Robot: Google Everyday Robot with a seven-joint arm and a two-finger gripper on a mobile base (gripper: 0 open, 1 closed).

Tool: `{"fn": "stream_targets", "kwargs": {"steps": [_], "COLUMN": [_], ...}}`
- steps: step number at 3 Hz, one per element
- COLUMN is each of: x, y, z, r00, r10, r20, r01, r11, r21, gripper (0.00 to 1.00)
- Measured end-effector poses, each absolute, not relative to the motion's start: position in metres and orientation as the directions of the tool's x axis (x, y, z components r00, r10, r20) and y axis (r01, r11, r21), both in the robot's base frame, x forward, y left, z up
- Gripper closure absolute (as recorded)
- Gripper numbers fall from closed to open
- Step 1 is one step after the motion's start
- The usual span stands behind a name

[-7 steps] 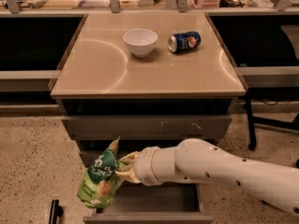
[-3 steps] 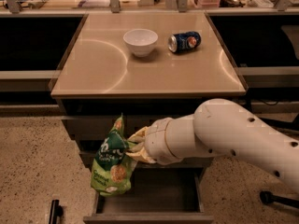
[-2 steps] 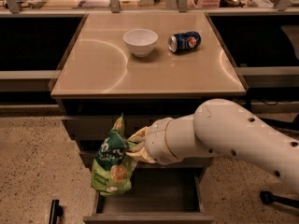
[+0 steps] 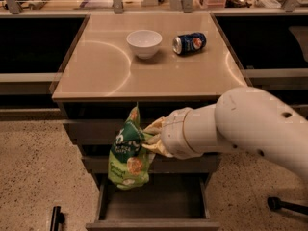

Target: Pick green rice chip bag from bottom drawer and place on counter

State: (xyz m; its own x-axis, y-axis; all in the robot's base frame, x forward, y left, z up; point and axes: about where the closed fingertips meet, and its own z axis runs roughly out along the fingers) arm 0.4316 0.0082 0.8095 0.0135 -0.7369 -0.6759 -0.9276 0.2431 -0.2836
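Note:
The green rice chip bag [image 4: 127,154] hangs upright in front of the upper drawer fronts, above the open bottom drawer [image 4: 153,201]. My gripper [image 4: 148,137] is shut on the bag's right side near its top; the white arm reaches in from the right. The bag's top edge comes to just below the front edge of the beige counter [image 4: 101,71]. The drawer's dark interior shows nothing else inside.
A white bowl [image 4: 144,43] and a blue soda can [image 4: 189,43] lying on its side stand at the back of the counter. Two shut drawers [image 4: 86,129] sit above the open one. A dark object [image 4: 56,217] lies on the speckled floor at lower left.
The bag has been lifted from low over the drawer up to the level of the upper drawer fronts, and has moved a little to the right. The arm has risen with it.

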Motion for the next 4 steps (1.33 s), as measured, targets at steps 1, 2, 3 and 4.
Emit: {"fn": "stream_targets", "kwargs": {"steps": [1,2,3,4], "x": [0.444,0.466,0.486,0.487], "y": [-0.022,-0.052,-0.071,-0.072], "z": [0.848,0.881,0.901,0.903], "r00": [0.019,0.009,0.011,0.012], "r10": [-0.778,-0.808,-0.822,-0.824], "r20": [-0.628,-0.589,-0.569,-0.567], "r01": [-0.899,-0.876,-0.849,-0.846], "r11": [0.262,0.277,0.293,0.294], "r21": [-0.351,-0.394,-0.44,-0.445], "gripper": [1.0,1.0,1.0,1.0]}}
